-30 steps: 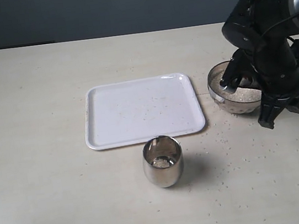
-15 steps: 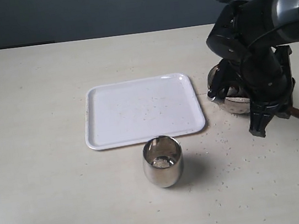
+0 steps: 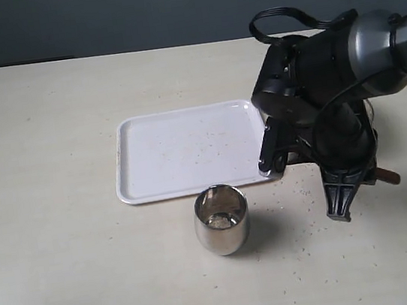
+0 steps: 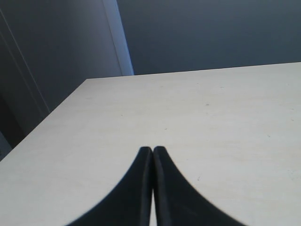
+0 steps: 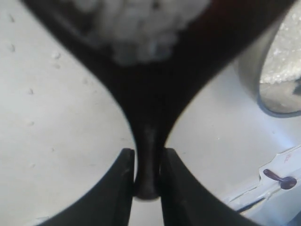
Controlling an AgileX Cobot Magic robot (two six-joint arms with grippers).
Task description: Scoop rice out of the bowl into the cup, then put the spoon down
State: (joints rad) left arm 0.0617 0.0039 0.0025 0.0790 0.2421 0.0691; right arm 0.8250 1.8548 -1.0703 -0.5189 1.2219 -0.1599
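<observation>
While the right gripper (image 5: pixel 147 175) clamps the handle of the spoon (image 5: pixel 150 103) heaped with rice (image 5: pixel 141 21), the cup (image 3: pixel 221 220) stands to its left; the left gripper (image 4: pixel 153 157) has its jaws together

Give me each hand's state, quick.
Left hand: shut, holding nothing.
Right hand: shut on the wooden spoon, loaded with rice.

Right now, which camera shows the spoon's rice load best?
The right wrist view: the spoon fills it, rice heaped in its bowl, handle pinched by the right gripper. In the exterior view the arm hides all but the handle's end. The left wrist view shows none of it.
</observation>
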